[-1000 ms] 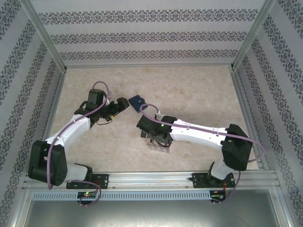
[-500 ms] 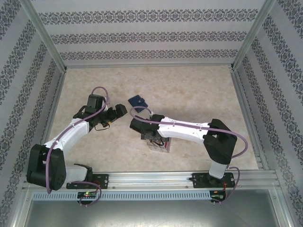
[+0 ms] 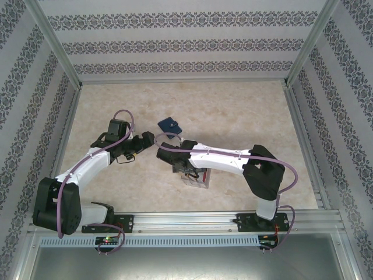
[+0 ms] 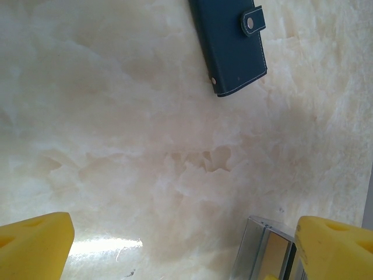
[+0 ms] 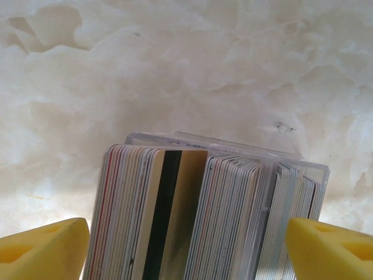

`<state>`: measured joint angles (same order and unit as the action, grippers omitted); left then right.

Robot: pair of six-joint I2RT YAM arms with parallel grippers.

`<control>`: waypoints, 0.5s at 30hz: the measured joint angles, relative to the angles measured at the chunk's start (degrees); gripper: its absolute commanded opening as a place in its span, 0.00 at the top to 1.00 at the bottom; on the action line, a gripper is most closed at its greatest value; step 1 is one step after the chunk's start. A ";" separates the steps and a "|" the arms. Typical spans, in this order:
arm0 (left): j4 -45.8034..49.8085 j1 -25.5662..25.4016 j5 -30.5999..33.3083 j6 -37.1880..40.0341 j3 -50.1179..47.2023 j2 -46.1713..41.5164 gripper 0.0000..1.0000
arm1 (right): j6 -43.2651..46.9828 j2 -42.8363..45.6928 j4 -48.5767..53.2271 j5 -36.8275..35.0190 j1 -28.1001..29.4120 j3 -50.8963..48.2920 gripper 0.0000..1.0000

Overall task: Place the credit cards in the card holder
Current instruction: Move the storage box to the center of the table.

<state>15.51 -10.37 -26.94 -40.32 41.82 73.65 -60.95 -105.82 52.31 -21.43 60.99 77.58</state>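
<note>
Filling clear rack (image 5: 250,149): credit cards (image 5: 175,210); card holder (image 4: 230,46) closed; left end effector (image 4: 185,245), right end effector (image 5: 186,248) apart.

The navy card holder (image 3: 169,125) lies flat on the marbled table (image 3: 245,116), just beyond the left gripper (image 3: 149,140) and slightly to its right. The right gripper (image 3: 185,169) hangs directly over a clear rack (image 3: 201,181) of cards, near the left gripper.
</note>
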 measured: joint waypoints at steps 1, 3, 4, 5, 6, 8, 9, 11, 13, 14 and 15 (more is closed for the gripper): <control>-0.07 0.00 0.02 -0.02 -0.13 -0.07 0.02 | 0.11 0.00 0.02 0.02 0.00 0.24 0.10; -0.17 0.00 0.02 -0.15 -0.57 -0.22 0.02 | 0.26 0.00 0.02 0.02 0.00 0.59 0.09; -0.15 0.00 0.04 -0.17 -0.70 -0.22 0.02 | 0.28 0.00 0.02 0.02 0.02 0.63 0.10; -0.09 0.00 0.04 -0.17 -0.74 -0.22 0.02 | 0.31 -0.15 0.07 0.02 0.02 0.72 0.11; -0.07 0.00 0.04 -0.17 -0.74 -0.22 0.02 | 0.31 -0.48 0.26 0.04 0.02 0.96 0.12; -0.07 0.00 0.24 -0.17 -0.74 -0.22 0.02 | 0.35 -1.86 0.70 0.13 0.02 1.84 0.13; -0.07 0.00 0.31 -0.17 -0.79 -0.24 0.01 | 0.33 -2.45 0.81 0.15 0.02 2.12 0.13; -0.04 0.00 1.16 -0.24 -0.92 -0.50 0.01 | 0.57 -3.56 1.11 0.07 0.02 2.29 0.15; 0.11 0.00 2.38 -0.46 -1.14 -1.25 0.00 | 1.57 -3.91 1.77 -0.52 0.02 2.32 0.20; 0.33 0.00 3.17 -0.63 -1.27 -1.99 0.00 | 2.67 -3.91 2.21 -0.85 -0.02 2.34 0.22; 0.42 0.00 3.82 -0.70 -1.53 -2.91 0.00 | 3.63 -3.91 2.62 -1.09 -0.15 2.32 0.26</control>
<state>15.92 -10.37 -23.11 -41.01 40.29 70.74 -57.32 -109.73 54.94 -22.52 60.84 79.90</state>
